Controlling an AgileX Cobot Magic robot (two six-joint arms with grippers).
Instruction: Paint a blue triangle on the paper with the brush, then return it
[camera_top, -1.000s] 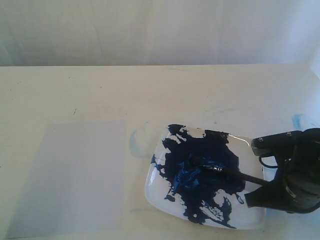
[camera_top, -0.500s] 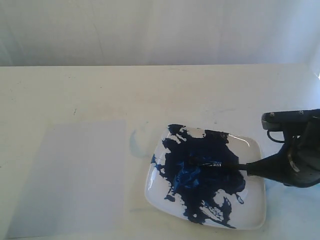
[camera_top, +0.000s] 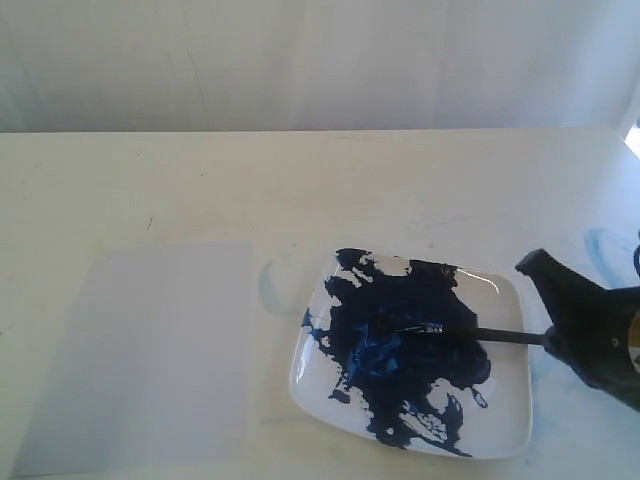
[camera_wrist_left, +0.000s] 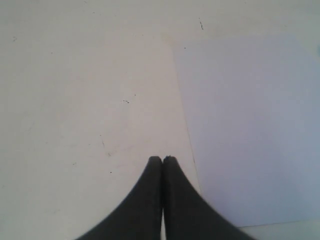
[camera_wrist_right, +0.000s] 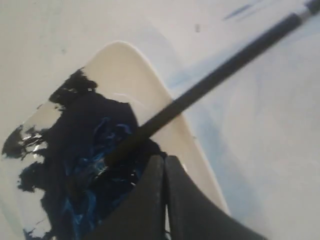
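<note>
Right tool (camera_top: 527, 264) rightward; left tool (camera_wrist_left: 162, 159) wrist-view only

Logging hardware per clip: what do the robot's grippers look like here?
The left gripper and the right gripper look alike: matte black fingers, broad at the base, tapering to narrow rounded tips. In the exterior view the right one's body is black, with a small tan patch at the frame edge. No markings or cables show clearly; the arms are out of view.

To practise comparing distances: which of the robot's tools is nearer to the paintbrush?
Right. The right tool is at the paintbrush handle, by the plate edge. The left tool is at the paper edge, well away.
</note>
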